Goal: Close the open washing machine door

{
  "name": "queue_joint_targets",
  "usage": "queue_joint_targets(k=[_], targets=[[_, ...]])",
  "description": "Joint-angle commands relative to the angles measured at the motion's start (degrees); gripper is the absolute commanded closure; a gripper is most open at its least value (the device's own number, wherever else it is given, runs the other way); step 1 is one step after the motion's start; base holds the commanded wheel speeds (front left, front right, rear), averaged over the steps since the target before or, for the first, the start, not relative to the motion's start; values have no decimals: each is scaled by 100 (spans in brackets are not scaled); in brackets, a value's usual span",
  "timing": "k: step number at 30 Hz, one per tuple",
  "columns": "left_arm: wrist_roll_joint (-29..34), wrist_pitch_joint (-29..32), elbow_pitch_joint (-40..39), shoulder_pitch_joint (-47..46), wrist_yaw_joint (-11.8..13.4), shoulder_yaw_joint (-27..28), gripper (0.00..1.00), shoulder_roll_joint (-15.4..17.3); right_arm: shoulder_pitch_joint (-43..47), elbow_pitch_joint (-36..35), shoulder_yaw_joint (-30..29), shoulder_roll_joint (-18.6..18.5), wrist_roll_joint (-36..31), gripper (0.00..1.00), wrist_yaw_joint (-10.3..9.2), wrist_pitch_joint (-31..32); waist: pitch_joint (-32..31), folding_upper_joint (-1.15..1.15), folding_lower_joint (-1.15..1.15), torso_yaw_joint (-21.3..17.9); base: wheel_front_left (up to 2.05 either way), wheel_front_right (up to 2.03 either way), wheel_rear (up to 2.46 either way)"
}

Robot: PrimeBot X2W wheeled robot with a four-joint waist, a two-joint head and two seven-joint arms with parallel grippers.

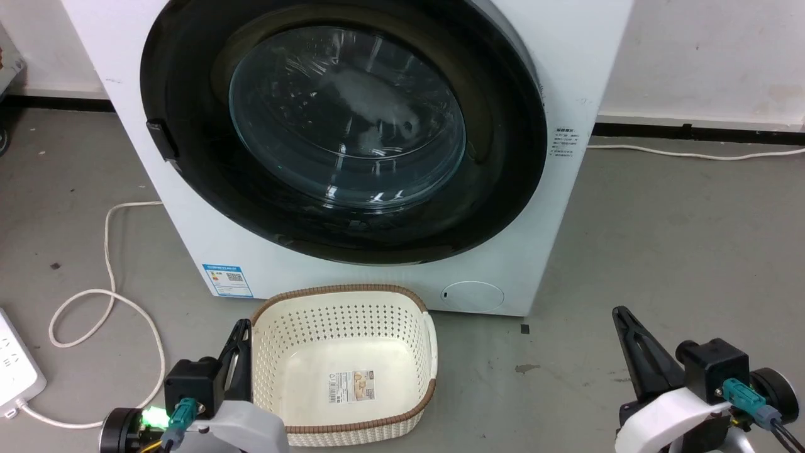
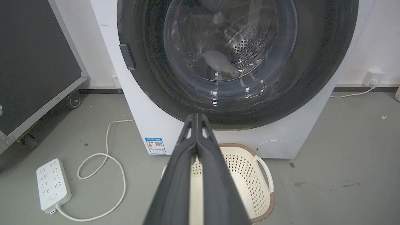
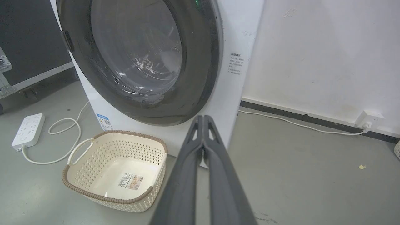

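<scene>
Left tool [image 2: 197, 117] pinched closed — basket [image 1: 286, 352] holds label [image 1: 352, 385].

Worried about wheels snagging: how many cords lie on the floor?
2. A looped white cord runs from the power strip, left of the washing machine; a straight white cord lies along the wall to its right. More may be hidden.

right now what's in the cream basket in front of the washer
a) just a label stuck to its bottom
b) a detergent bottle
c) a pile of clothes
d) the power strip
a: the cream basket has just a printed label on its bare floor.
</scene>
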Motion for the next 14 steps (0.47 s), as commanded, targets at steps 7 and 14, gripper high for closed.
queue_joint_targets(k=[7, 14], targets=[[60, 102, -54, -105, -34, 63, 100, -13, 43, -71, 13, 36, -49, 100, -4, 103, -21, 0, 0, 5, 0, 0, 0], [60, 102, -54, -105, -34, 63, 100, -13, 43, -71, 13, 36, -49, 100, -4, 103, -21, 0, 0, 5, 0, 0, 0]])
